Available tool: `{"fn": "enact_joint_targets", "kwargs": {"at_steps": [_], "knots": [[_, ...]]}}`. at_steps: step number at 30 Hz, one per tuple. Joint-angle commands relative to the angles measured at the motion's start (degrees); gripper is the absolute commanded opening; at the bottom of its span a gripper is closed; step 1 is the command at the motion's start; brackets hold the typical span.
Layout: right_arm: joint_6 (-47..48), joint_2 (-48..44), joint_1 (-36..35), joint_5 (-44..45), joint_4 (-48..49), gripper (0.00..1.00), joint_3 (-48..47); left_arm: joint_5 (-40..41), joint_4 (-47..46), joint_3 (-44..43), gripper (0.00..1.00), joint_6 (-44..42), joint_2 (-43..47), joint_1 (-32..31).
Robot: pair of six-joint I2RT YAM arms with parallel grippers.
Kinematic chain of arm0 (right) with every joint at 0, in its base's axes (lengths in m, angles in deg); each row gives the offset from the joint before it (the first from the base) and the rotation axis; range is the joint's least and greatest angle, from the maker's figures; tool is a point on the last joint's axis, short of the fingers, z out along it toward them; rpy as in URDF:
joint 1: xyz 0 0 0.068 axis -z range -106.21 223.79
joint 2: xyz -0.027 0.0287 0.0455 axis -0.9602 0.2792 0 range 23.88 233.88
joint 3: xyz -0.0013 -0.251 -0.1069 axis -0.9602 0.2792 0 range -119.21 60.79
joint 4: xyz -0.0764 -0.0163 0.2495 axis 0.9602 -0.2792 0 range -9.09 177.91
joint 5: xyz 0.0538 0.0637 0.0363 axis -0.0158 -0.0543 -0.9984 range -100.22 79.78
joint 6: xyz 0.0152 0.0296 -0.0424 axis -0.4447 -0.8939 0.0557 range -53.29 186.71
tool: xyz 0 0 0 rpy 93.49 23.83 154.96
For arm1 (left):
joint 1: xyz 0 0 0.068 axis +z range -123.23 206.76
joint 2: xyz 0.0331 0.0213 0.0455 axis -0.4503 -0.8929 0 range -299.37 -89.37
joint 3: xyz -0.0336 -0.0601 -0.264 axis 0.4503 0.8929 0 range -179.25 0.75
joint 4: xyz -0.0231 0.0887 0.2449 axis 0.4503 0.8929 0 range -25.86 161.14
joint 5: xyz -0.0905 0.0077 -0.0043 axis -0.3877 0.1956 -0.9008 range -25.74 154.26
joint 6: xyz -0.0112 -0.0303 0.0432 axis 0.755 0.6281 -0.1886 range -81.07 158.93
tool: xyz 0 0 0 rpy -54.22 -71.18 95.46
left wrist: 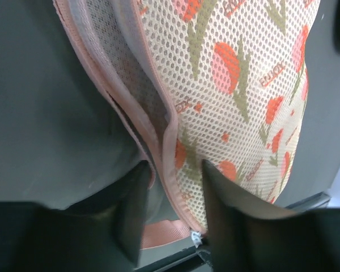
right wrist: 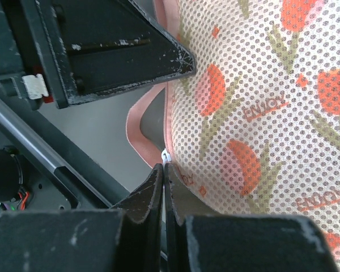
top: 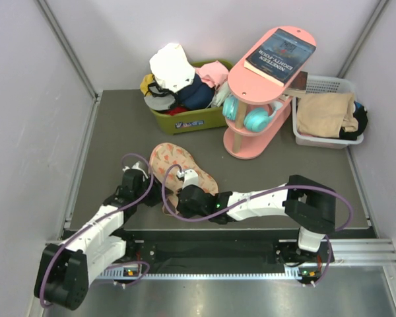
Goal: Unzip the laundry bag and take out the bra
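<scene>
Both sit at the near end of the bag (top: 175,162), seam running away: right claw (right wrist: 164,167) pinches the pull (right wrist: 166,154), left claw (left wrist: 174,167) straddles the trim (left wrist: 171,144), grip unclear.

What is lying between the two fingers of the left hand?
In the left wrist view, the pink zip trim of the laundry bag runs between the fingers of the left hand, which stand apart around it.

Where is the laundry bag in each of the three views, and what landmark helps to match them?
Top: laundry bag at centre-left, partly under the right arm.
Left wrist: it fills the upper right.
Right wrist: it fills the right side.
Landmark: white zip pull, low centre in both wrist views; unseen from top.
</scene>
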Motion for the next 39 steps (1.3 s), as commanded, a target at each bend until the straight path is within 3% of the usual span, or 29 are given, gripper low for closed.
{"fn": "enact_joint_targets", "kwargs": {"at_steps": [1, 6, 11, 28, 39], "knots": [[0.58, 0.12, -0.80, 0.12, 2.23, 0.00, -2.77, -1.60, -6.37, 1.08, 0.40, 1.18, -1.29, -0.27], [0.40, -0.05, -0.80, 0.12, 2.06, 0.00, -2.33, -1.42, -7.96, 0.82, 0.12, 1.00, -2.87, -0.27], [0.14, -0.66, -0.89, 0.21, 1.44, 0.00, -1.19, -1.25, -8.22, -0.05, 0.00, -0.14, -4.46, -0.18], [-4.08, -11.21, -0.63, 10.66, -9.27, 0.00, 9.70, 2.09, -5.50, -2.25, 0.00, -3.48, -5.78, -0.10], [-2.94, -17.80, 4.21, 13.92, -12.18, 0.00, 14.01, 3.24, -3.65, -3.13, 0.00, -4.62, -5.43, 0.26]]}}
